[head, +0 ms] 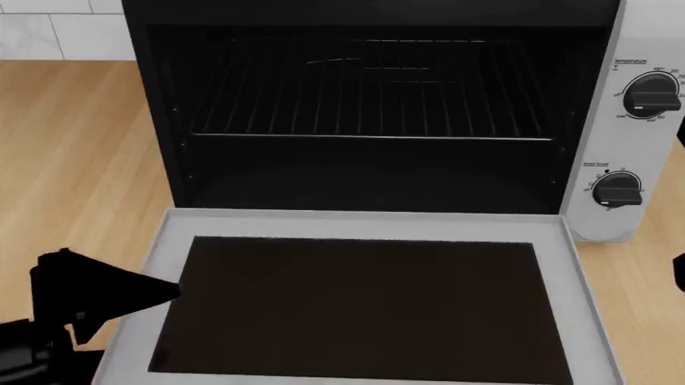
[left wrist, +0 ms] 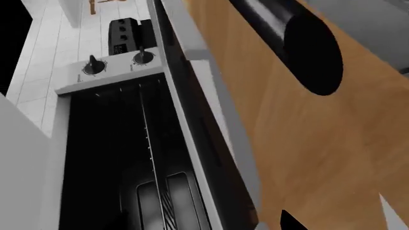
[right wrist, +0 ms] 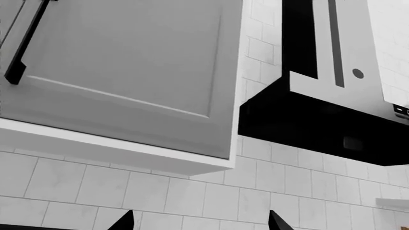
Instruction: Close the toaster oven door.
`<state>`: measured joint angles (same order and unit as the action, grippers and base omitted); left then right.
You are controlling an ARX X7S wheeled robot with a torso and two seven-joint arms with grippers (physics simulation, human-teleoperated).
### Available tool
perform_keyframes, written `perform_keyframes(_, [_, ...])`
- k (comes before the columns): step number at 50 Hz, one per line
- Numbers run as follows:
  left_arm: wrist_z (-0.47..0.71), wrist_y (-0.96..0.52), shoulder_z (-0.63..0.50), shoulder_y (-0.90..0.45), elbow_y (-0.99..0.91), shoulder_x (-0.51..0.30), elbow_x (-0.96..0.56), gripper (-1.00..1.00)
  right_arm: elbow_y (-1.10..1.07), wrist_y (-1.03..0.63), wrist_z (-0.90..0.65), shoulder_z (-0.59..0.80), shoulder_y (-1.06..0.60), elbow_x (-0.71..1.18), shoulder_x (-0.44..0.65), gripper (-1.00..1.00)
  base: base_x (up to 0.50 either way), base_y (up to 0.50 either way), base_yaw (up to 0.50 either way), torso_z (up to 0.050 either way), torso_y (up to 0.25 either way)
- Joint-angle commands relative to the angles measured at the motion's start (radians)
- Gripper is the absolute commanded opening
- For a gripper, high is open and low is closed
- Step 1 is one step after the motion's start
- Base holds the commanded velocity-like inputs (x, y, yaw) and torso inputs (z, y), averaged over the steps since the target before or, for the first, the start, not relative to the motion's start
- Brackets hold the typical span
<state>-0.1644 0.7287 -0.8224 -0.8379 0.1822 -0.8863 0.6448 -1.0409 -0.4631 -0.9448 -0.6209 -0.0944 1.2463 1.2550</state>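
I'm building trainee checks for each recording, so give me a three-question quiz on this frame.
1. True or false: the toaster oven door lies fully open and flat.
2. How many round knobs show on the toaster oven side panel in the head view?
3. Beside which edge of the door is the left gripper? A) its left edge B) its right edge C) above the wire rack

Key: 1 true; 2 two; 3 A

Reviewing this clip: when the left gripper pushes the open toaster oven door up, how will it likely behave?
The toaster oven door looks like a rigid framed glass panel, so it probably swings as one piece without flexing. It lies flat from the toaster oven, likely pivoting at the cavity edge. The left gripper sits beside its left edge.
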Motion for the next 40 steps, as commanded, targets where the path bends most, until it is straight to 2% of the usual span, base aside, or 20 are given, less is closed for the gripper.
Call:
perform_keyframes(1, [0.039,-0.005,0.016,0.045,-0.062,-0.052,-0.008,1.0,0.003,0.038,-0.018,0.011,0.022,-0.004,0.028,1.0,0.0,0.0,0.0,0.0,0.0])
perform_keyframes(9, [0.049,-0.067,0.06,0.083,-0.159,-0.095,-0.071,1.0,0.001,0.049,-0.03,0.0,0.032,0.007,0.046,1.0,0.0,0.0,0.0,0.0,0.0])
perform_keyframes(16, [0.098,-0.062,0.095,0.062,-0.168,-0.079,-0.111,1.0,0.002,0.057,-0.041,-0.006,0.033,0.02,0.066,1.0,0.0,0.0,0.0,0.0,0.0])
perform_keyframes(27, [0.112,-0.108,0.122,0.064,-0.184,-0.069,-0.161,1.0,0.006,0.081,-0.062,-0.005,0.026,0.043,0.104,1.0,0.0,0.0,0.0,0.0,0.0])
perform_keyframes(40, [0.106,-0.207,0.16,0.089,-0.263,-0.068,-0.245,1.0,-0.005,0.023,-0.045,-0.164,0.059,0.113,0.086,1.0,0.0,0.0,0.0,0.0,0.001])
